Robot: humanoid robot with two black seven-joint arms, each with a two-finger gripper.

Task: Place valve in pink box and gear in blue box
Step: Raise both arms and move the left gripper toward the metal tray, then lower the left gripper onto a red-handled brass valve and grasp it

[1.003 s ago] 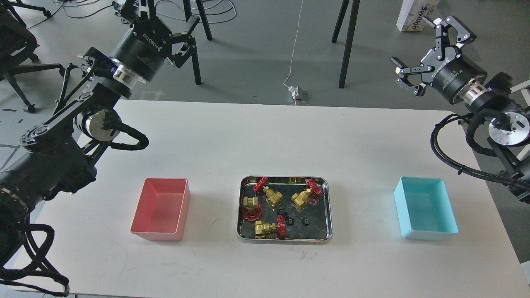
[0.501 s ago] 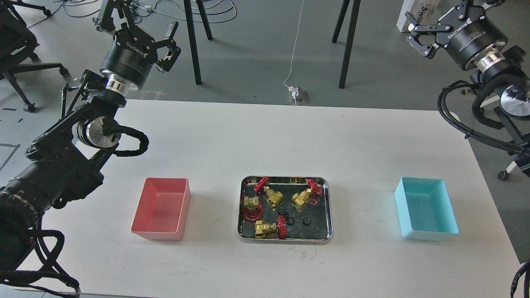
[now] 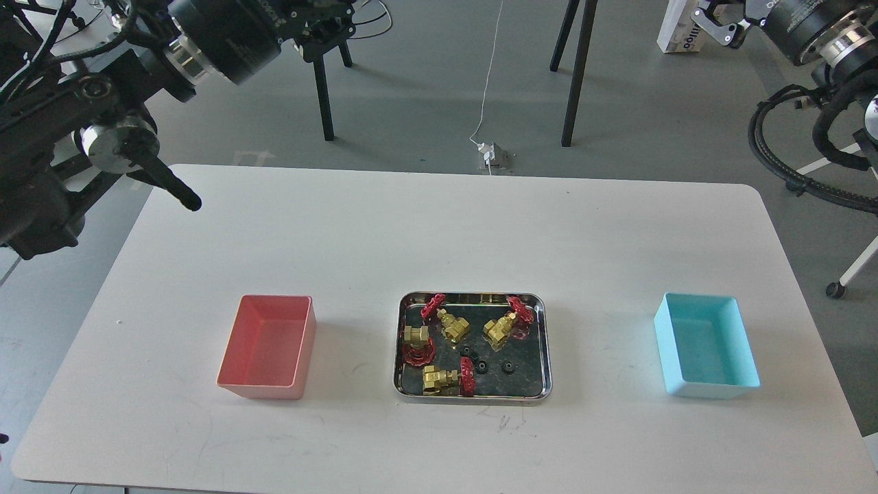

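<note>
The white bench (image 3: 439,226) fills most of my view, and everything I need sits along its near half. My two arms are raised high and far from the work. My left hand (image 3: 322,14) is up at the top edge, dark and partly cut off, so I cannot tell whether its fingers are spread or pressed together. My right hand (image 3: 717,17) is at the top right corner, also mostly cut off, and I cannot tell its state either. Neither holds anything that I can see.

The pink box (image 3: 269,346) stands at the left and the blue box (image 3: 706,346) at the right, both open-topped, and both look empty. Between them, well apart from each, lies the steel tray (image 3: 473,396) with all the parts in it. So, as I judge it, nothing of the task is done yet: a valve has to go left, a gear has to go right.

Four valves lie in the tray. The valve (image 3: 442,379) nearest me lies on its side with its long axis running left to right, brass body to the left and red handwheel to the right, standing on edge. Two others lie slantwise nearer the back of the tray, and the one at the left lies straight, its red handwheel towards me.

The gear (image 3: 508,367) I would take is a tiny black wheel lying flat on the tray floor, just right of a few more like it.
</note>
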